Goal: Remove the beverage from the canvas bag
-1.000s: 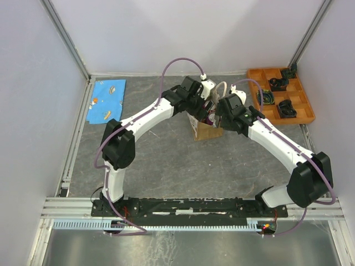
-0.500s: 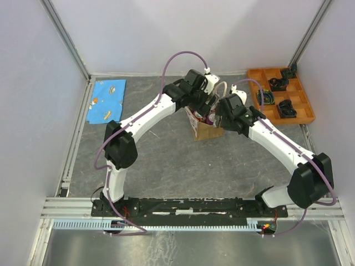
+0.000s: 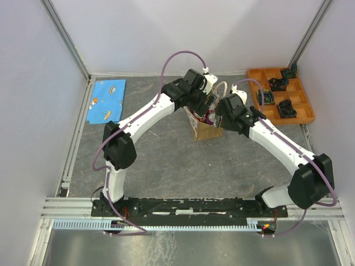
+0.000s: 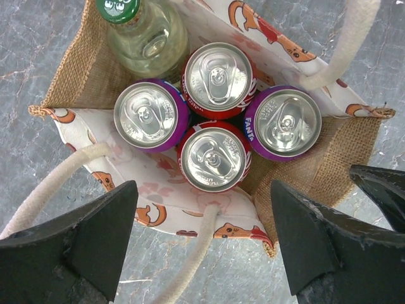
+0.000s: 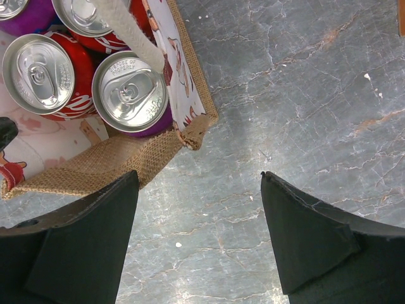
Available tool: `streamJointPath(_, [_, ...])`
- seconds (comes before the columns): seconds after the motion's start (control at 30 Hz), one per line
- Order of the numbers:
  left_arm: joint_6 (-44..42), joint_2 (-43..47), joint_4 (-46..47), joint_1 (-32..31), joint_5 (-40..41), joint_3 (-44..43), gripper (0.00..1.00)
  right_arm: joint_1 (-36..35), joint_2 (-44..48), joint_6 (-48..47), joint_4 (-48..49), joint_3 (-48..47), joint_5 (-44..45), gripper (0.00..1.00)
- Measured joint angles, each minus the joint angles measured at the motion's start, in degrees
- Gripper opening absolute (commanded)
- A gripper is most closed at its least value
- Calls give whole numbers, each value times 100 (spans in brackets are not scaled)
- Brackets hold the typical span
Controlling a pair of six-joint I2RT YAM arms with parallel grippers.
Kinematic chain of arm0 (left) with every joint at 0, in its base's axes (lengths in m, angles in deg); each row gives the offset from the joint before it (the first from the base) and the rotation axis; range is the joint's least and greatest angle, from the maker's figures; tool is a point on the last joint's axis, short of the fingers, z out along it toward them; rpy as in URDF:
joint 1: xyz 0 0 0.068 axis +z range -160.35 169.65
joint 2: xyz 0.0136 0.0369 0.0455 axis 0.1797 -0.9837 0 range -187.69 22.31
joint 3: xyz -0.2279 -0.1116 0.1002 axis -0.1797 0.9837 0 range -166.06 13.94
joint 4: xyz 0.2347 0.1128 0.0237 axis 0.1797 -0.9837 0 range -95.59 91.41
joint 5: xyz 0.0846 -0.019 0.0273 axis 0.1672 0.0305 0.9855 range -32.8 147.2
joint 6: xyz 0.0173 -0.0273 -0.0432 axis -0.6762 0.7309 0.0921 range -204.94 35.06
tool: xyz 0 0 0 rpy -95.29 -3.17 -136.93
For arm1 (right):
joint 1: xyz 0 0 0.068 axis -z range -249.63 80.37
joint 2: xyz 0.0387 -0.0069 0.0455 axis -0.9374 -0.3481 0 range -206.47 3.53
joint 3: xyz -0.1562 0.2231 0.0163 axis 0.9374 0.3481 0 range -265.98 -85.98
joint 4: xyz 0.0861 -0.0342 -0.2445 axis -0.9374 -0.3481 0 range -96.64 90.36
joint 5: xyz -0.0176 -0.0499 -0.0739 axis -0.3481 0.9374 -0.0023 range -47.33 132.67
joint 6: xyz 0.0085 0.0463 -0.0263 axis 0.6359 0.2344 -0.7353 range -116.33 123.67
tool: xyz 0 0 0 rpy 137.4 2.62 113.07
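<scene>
The canvas bag (image 3: 206,131) stands upright mid-table, tan burlap with a printed lining and cream rope handles (image 4: 345,44). In the left wrist view the bag (image 4: 85,76) holds two red cans (image 4: 218,73), two purple cans (image 4: 147,114) and a green-capped bottle (image 4: 149,35). My left gripper (image 4: 202,190) is open and empty, above the bag's left side, and it shows in the top view (image 3: 204,106). My right gripper (image 5: 199,175) is open and empty over bare table just beside the bag's corner (image 5: 120,158), and it shows in the top view (image 3: 222,115).
An orange compartment tray (image 3: 304,115) with small black parts sits at the back right. A blue patterned cloth (image 3: 107,100) lies at the back left. White walls and metal rails enclose the grey table.
My left wrist has risen slightly over the bag. The right arm and the bag have hardly moved.
</scene>
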Motion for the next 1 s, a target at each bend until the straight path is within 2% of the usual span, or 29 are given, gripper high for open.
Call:
streamJointPath(0.23, [-55, -57, -11, 0, -96, -2, 78, 0, 4, 0, 2, 0, 2, 85])
streamJointPath(0.67, [-136, -675, -61, -2, -188, -2, 78, 0, 52, -24, -37, 2, -2, 85])
streamJointPath(1.0, [-136, -815, -4, 0, -275, -15, 76, 0, 52, -70, -42, 0, -4, 85])
